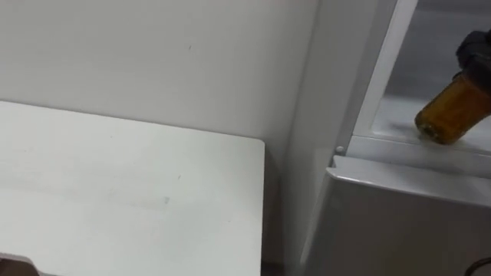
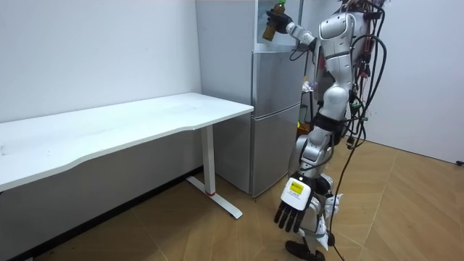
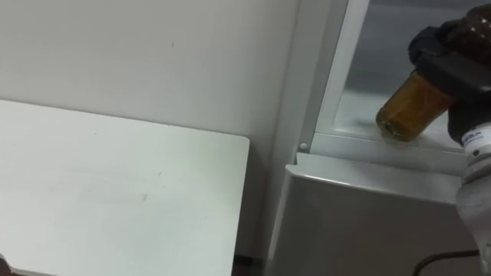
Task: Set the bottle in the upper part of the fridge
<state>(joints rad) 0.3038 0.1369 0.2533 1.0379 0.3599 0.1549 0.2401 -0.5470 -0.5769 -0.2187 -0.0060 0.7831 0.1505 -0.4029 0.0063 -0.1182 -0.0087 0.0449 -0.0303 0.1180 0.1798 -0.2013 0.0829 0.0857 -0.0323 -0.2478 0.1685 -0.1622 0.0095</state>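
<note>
The brown bottle (image 3: 405,113) is gripped by the right hand (image 3: 454,57) and held tilted, its bottom just over the edge of the open upper fridge (image 3: 357,115). If it is let go too soon, it could tip and roll out. The left hand (image 2: 293,210) is hung loose at the side, fingers straight.

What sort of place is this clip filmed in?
Likely a sparse test room fitted out for housework, not a lived-in kitchen: a silver fridge beside a long white table, plain white walls and a wood floor.
</note>
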